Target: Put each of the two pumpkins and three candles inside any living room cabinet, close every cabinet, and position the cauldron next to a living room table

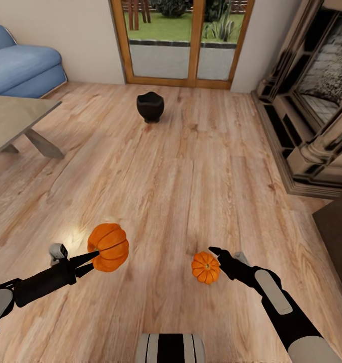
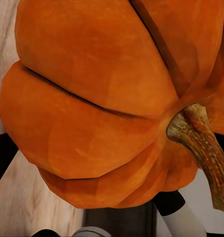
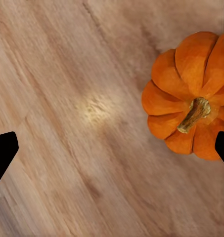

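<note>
The larger pumpkin (image 1: 109, 247) sits between the fingers of my left gripper (image 1: 91, 259), which is shut on it just above the wood floor. In the left wrist view this pumpkin (image 2: 92, 98) is very close, its stem to one side, with a black finger (image 2: 0, 159) at its edge. The smaller pumpkin (image 1: 206, 267) rests on the floor right beside my right gripper (image 1: 219, 254). That gripper (image 3: 112, 150) is open, and the pumpkin (image 3: 188, 116) lies near one fingertip, off-centre. The black cauldron (image 1: 150, 106) stands on the floor farther ahead, apart from the grey table (image 1: 14, 118).
A blue sofa (image 1: 19, 65) is at the back left behind the table. A glass door (image 1: 183, 40) is straight ahead and a stone fireplace (image 1: 312, 101) lines the right side. Bare wood floor (image 1: 191, 191) stretches between me and the cauldron.
</note>
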`<state>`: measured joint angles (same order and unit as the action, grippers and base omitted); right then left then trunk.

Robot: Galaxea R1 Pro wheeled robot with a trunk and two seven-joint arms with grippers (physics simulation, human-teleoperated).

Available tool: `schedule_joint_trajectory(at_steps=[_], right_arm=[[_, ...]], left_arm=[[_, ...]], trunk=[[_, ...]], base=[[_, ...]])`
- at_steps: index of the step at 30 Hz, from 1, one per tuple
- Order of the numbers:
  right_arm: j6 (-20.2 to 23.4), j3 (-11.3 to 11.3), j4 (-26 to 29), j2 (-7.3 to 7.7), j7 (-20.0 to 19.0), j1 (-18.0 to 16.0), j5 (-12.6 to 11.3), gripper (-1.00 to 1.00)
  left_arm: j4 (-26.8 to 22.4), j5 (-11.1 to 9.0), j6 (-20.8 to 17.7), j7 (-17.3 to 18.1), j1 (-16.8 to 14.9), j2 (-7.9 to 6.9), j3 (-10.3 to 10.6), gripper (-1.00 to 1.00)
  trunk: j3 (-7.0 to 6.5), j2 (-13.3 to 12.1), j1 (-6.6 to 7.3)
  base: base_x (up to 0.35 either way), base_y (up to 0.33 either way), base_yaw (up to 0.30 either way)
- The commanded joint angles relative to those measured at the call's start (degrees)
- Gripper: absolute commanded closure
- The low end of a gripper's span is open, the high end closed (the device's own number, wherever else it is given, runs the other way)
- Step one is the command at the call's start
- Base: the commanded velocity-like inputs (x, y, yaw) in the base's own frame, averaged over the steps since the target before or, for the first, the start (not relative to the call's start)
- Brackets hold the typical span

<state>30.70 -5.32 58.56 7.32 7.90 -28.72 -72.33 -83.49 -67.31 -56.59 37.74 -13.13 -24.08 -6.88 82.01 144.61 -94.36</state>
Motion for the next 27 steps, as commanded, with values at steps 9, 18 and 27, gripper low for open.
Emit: schedule_joint_trajectory(at_steps=[9, 18, 27], right_arm=[[-0.6, -0.1, -1.5, -0.04, 0.1, 0.0, -0.6, -1.0], [-1.0, 0.0, -1.9, -0.04, -1.2, 0.0, -0.6, -1.0], [-0.9, 0.0, -1.9, 0.0, -1.2, 0.0, -0.8, -1.0]], left_arm=[[-0.1, 0.0, -0.3, 0.1, 0.0, 0.0, 0.0, 1.0], [0.0, 0.0, -0.3, 0.1, 0.0, -0.08, -0.1, 1.0], [0.0, 0.1, -0.4, 0.1, 0.0, -2.17, -0.4, 1.0]], trunk=[[2.04, 0.1, -0.22], [4.03, 0.3, -0.45], [6.03, 0.4, -0.68]], base=[[0.0, 0.0, 0.0], [0.0, 0.0, 0.0], [0.0, 0.0, 0.0]])
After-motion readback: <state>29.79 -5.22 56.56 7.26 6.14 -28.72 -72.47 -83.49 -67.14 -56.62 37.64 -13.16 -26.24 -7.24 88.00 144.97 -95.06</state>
